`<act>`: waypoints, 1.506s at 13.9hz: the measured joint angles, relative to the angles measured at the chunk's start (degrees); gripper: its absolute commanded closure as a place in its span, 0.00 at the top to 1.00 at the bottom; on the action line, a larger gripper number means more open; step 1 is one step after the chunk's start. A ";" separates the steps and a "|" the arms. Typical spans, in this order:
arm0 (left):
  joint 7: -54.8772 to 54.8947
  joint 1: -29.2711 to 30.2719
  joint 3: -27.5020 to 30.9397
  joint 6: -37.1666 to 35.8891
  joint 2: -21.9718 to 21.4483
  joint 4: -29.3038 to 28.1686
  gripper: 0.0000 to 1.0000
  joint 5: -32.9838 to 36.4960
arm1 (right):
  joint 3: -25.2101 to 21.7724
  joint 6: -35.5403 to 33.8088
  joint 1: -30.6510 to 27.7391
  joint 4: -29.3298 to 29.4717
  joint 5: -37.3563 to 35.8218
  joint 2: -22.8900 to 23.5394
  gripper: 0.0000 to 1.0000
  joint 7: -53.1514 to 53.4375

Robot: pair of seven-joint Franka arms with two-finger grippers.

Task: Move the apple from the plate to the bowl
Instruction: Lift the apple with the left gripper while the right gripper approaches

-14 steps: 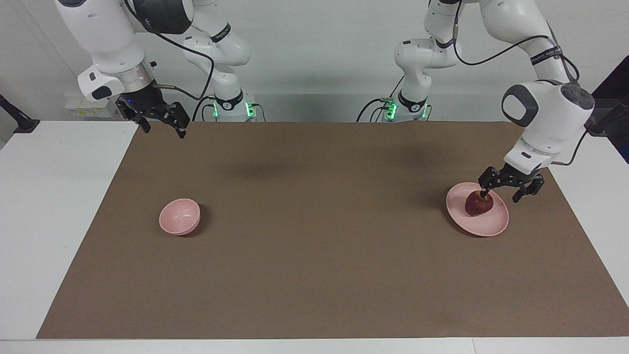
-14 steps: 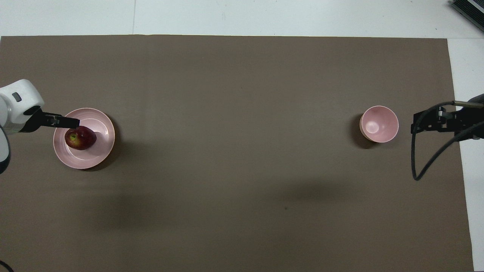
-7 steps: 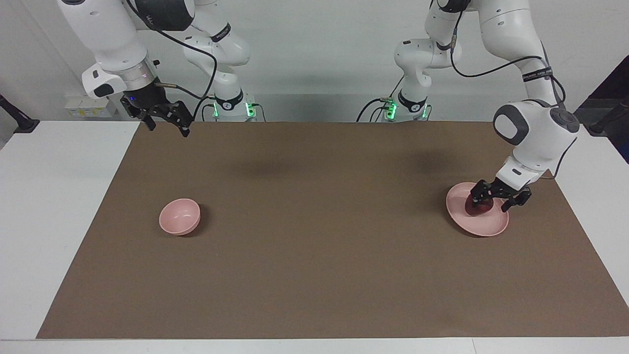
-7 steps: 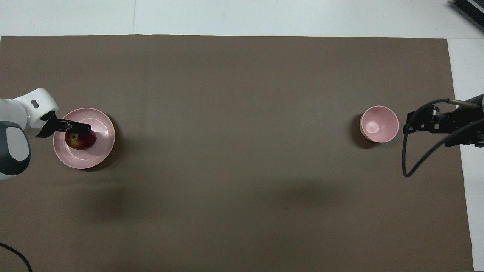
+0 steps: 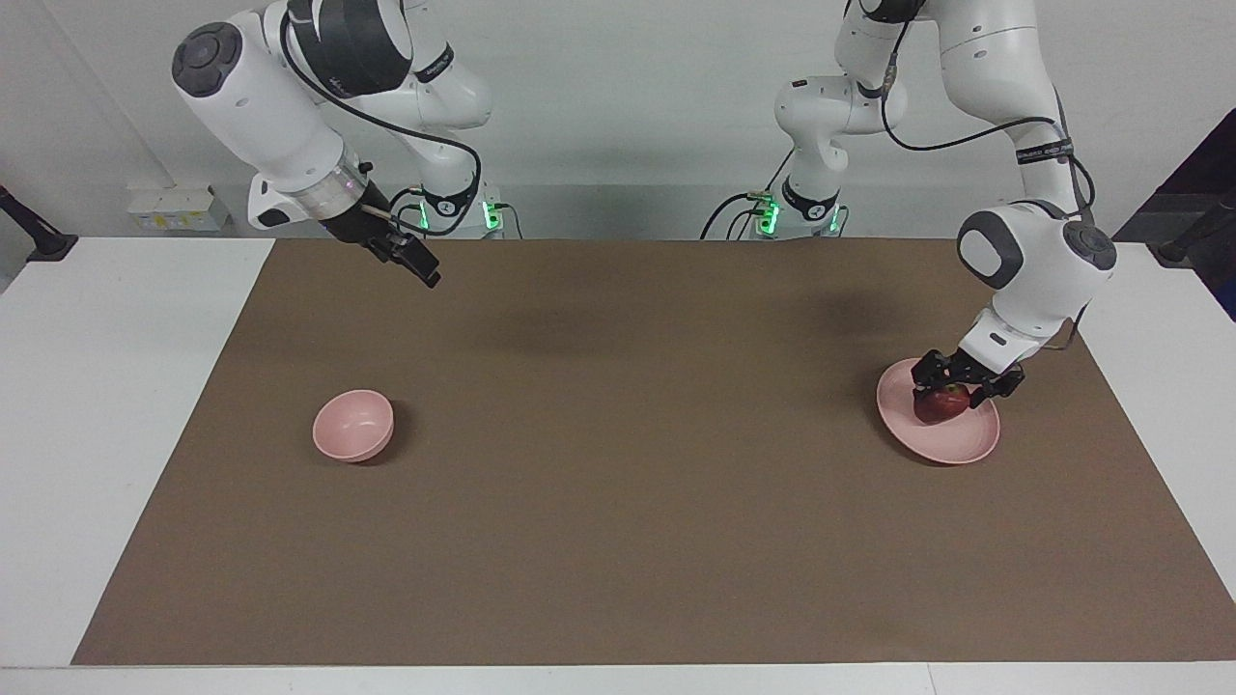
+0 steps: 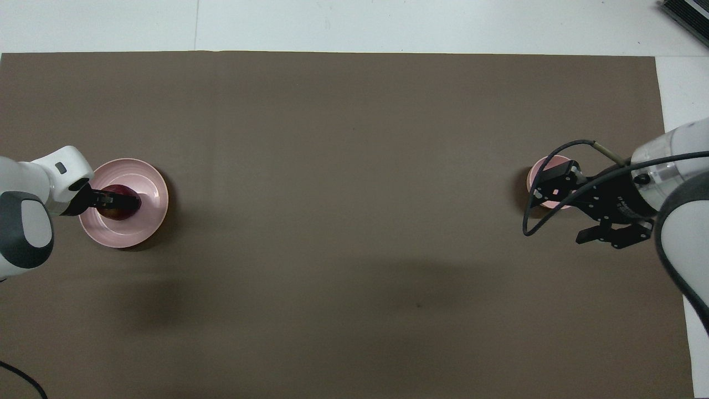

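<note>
The dark red apple (image 5: 941,405) sits on the wide pink plate (image 5: 951,450) at the left arm's end of the mat. My left gripper (image 5: 958,386) is down on the plate, open, with one finger on each side of the apple. From overhead the left gripper (image 6: 113,198) covers most of the apple (image 6: 115,213) on the plate (image 6: 149,221). The small deep pink bowl (image 5: 353,425) stands at the right arm's end. My right gripper (image 5: 415,265) hangs open and empty, high over the mat. Overhead, the right gripper (image 6: 562,216) hides part of the bowl (image 6: 545,170).
A brown mat (image 5: 618,502) covers most of the white table (image 5: 106,405). A loose black cable (image 6: 534,216) loops off the right wrist beside the bowl.
The left gripper has come down from just above the apple until its fingers straddle it. The right arm has swung in from the mat's corner toward the middle, covering part of the bowl from overhead.
</note>
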 measured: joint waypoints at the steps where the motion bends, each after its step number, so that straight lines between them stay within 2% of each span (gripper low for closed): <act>1: 0.00 0.03 -0.01 0.01 -0.19 0.00 0.33 -0.02 | 0.04 1.14 0.79 -1.26 1.45 0.08 1.00 2.32; 2: 0.06 0.07 -0.01 0.01 -0.40 0.00 0.12 -0.03 | 0.06 1.96 1.69 -2.42 2.95 0.33 1.00 5.09; 3: 0.09 0.11 -0.02 0.02 -0.53 0.00 0.00 -0.03 | 0.10 2.87 2.43 -3.27 5.07 0.83 1.00 7.86; 9: 0.34 0.17 -0.65 -0.73 -2.19 2.18 0.00 -0.03 | 0.20 11.81 7.00 -6.54 17.74 5.09 1.00 21.76; 13: 0.34 0.09 -3.39 -10.62 -6.97 4.89 0.00 -0.44 | 0.22 16.54 8.68 -9.24 28.51 6.86 1.00 25.63; 15: 0.32 0.03 -5.87 -14.86 -8.41 6.46 0.00 -4.58 | 0.23 20.77 9.90 -11.57 34.93 7.32 1.00 25.97; 21: -3.58 -0.23 -12.34 -16.58 -8.86 7.13 0.00 -19.32 | 0.33 34.91 18.06 -16.28 55.74 10.05 1.00 25.18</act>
